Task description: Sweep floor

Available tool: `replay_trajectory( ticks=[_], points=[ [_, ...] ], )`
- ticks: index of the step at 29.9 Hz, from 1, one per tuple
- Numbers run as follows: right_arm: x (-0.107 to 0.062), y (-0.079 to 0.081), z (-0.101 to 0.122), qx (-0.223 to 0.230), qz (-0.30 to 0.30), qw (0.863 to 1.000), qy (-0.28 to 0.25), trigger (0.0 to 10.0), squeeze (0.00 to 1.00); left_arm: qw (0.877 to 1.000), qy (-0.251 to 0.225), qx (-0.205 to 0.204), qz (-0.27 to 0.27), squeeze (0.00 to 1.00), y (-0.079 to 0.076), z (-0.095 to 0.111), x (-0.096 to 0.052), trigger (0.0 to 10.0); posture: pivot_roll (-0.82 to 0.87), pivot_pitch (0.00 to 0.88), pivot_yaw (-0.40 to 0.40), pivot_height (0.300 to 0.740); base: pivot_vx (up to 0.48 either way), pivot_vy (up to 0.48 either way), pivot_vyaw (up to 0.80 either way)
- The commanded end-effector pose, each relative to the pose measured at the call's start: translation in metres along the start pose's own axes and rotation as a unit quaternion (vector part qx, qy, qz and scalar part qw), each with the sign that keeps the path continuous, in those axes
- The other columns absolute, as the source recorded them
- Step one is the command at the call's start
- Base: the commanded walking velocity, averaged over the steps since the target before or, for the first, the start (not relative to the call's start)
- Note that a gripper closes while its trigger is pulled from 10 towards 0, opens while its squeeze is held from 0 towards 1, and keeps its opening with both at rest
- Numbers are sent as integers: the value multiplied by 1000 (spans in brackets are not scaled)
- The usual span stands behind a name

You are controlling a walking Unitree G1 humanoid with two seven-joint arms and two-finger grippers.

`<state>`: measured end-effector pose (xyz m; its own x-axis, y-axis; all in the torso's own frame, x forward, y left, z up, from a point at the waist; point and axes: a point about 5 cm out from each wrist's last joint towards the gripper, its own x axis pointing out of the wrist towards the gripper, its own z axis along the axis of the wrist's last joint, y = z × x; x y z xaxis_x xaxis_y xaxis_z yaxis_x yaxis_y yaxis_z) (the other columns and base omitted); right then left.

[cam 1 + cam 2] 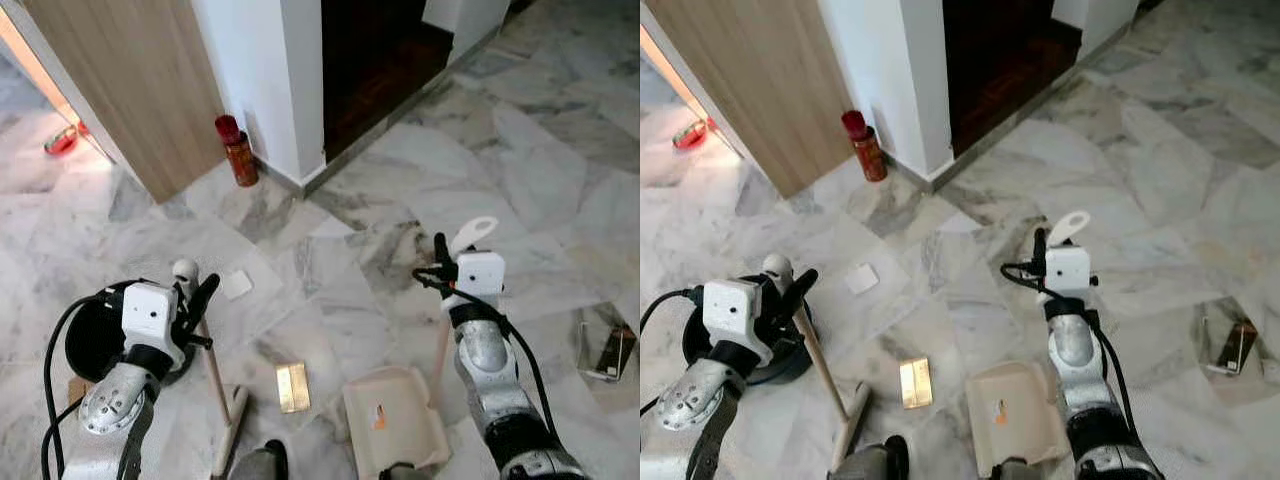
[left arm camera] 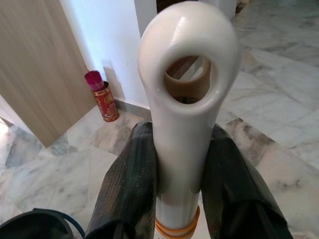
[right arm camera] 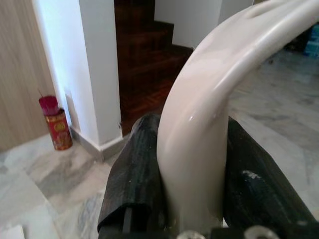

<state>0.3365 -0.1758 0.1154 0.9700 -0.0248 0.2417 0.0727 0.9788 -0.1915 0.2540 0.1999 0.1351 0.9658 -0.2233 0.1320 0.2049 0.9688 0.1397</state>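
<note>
My left gripper (image 1: 193, 291) is shut on the top of a broom handle (image 1: 213, 372), a wooden pole with a cream looped cap (image 2: 184, 74). The pole slants down to the broom head (image 1: 230, 432) on the marble floor. My right gripper (image 1: 452, 252) is shut on the cream looped handle (image 3: 209, 99) of a dustpan. The beige pan (image 1: 395, 420) rests on the floor just right of the broom head. A gold packet (image 1: 292, 387) lies between broom and pan. A small white square (image 1: 237, 285) lies a little farther off.
A black round object (image 1: 92, 338) sits on the floor by my left arm. A red can (image 1: 238, 152) stands at the foot of a white pillar (image 1: 270, 80), beside a wooden door (image 1: 130, 80). Dark stairs (image 1: 375, 55) lie beyond. A shiny wrapper (image 1: 606, 350) lies at right.
</note>
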Motion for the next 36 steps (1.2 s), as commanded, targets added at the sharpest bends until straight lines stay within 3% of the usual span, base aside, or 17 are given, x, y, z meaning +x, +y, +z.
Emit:
replay_trajectory(
  ticks=[1, 9, 18, 22, 28, 31, 36],
  points=[
    [8, -3, 10, 9, -21, 999, -31, 10000, 0, 1000, -4, 8, 6, 0, 4, 7, -6, 10000, 220, 366, 92, 740, 0, 0, 0],
    [16, 4, 12, 9, -30, 999, -30, 10000, 0, 1000, -8, 11, 15, 0, 9, 19, -11, 10000, 261, 415, 111, 740, 0, 0, 0],
    [-12, 17, -20, -9, -5, 1000, 25, 10000, 0, 999, -21, -33, 4, 0, 11, 48, -1, 10000, 376, 462, 169, 740, 0, 0, 0],
    [-20, 8, -27, -10, -26, 999, 35, 10000, 0, 999, 5, -50, -21, 0, 12, 45, -5, 10000, 361, 485, 178, 740, 0, 0, 0],
    [-21, 0, -28, -20, -32, 999, 33, 10000, 0, 998, 41, -54, -12, 0, 17, 32, -5, 10000, 343, 493, 175, 740, 0, 0, 0],
    [-17, -4, -26, -23, -35, 999, 26, 10000, 0, 995, 29, -98, -24, 0, 9, 34, 4, 10000, 323, 492, 165, 740, 0, 0, 0],
    [-14, -9, -22, -29, -35, 999, 17, 10000, 0, 974, -7, -226, -31, 0, 1, 44, 18, 10000, 305, 500, 158, 740, 0, 0, 0]
  ],
)
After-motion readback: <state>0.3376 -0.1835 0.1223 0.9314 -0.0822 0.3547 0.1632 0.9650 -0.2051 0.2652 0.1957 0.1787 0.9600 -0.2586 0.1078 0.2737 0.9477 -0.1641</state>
